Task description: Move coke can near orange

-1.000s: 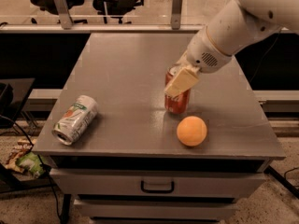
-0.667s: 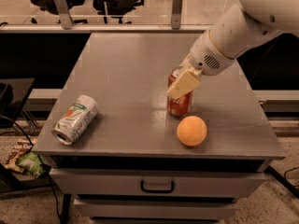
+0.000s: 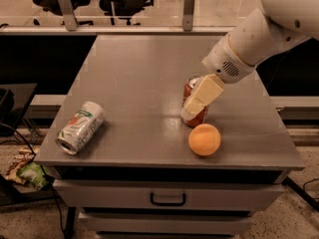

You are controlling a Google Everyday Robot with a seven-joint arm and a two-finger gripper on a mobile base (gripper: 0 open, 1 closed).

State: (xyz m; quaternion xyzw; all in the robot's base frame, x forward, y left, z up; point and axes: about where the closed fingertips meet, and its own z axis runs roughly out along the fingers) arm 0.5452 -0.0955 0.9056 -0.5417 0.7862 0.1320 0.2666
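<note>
The coke can (image 3: 190, 88), red with a silver top, stands upright on the grey table (image 3: 139, 78), right of centre. My gripper (image 3: 193, 112) reaches down from the upper right and is open around the can; one cream finger (image 3: 202, 97) covers most of the can's front. The orange (image 3: 204, 139) lies on the table just in front of the can and slightly to its right, a small gap apart from it.
A silver-and-green can (image 3: 80, 127) lies on its side near the table's front left edge. The table has a drawer with a handle (image 3: 167, 199) below. Office chairs stand behind the table, and a bag of litter (image 3: 29, 173) lies on the floor at left.
My gripper and the coke can have moved slightly to the right and towards the front, closer to the orange. The orange and the other can have not moved.
</note>
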